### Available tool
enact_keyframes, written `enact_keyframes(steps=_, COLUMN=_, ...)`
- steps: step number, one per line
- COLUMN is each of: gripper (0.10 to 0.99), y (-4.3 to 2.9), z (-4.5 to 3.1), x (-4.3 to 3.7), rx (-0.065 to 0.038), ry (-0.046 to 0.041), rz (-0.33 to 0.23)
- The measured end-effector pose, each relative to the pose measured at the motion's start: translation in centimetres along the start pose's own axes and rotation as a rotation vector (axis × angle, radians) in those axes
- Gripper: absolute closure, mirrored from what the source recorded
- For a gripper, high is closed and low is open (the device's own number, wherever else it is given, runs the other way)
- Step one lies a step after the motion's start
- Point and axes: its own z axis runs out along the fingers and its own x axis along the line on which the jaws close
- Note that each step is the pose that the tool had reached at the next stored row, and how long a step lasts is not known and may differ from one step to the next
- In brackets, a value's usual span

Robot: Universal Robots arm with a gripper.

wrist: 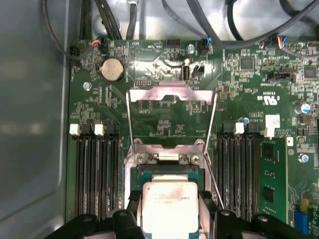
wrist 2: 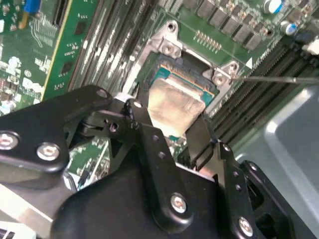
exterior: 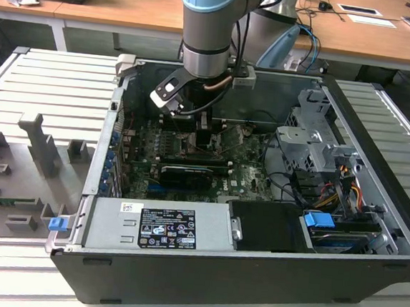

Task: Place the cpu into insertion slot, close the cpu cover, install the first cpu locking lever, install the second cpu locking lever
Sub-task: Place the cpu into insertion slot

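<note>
The cpu (wrist: 169,206), pale metal top up, sits between the two black fingers (wrist: 134,211) of the gripper (wrist: 170,199). The pincer is narrowed onto its two opposite edges and holds it; same grip in the second wrist view, cpu (wrist 2: 174,99) in the gripper (wrist 2: 172,117).

The chip is right over the insertion slot (wrist: 169,173), its own teal rim showing just beyond the metal top's far edge. Cannot tell if it is seated or just above. In the second wrist view the slot (wrist 2: 188,78) shows as a dark square with a silver bracket around it.

The cpu cover (wrist: 172,94) is swung open, its silvery frame standing away from the slot on the hinge side, green board visible through its window. Two thin lever rods (wrist: 129,124) run along its sides, both unlatched.

Black memory slots (wrist: 94,174) flank the socket on both sides. A coin battery (wrist: 112,69) lies on the motherboard (wrist: 279,114) beyond the cover.

In the exterior view the arm (exterior: 209,24) reaches straight down into the open computer case (exterior: 179,288), with the gripper (exterior: 199,135) low over the board at mid-case. A silver power supply (exterior: 156,224) is at the near wall, and a grey drive cage (exterior: 314,141) is at the exterior view's right. The case rests on a slatted metal table (exterior: 46,75).
</note>
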Motion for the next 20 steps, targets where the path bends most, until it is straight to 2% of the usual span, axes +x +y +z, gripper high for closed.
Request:
enact_keyframes(steps=4, gripper=0.549, y=0.01, z=0.52, x=0.0, rx=0.004, ry=-0.0024, rz=0.002)
enact_keyframes(steps=7, gripper=0.549, y=0.21, z=0.65, x=-0.01, rx=0.006, ry=-0.0027, rz=0.004)
enact_keyframes(steps=20, gripper=0.549, y=0.08, z=1.07, x=-0.01, rx=0.006, ry=-0.0026, rz=0.001)
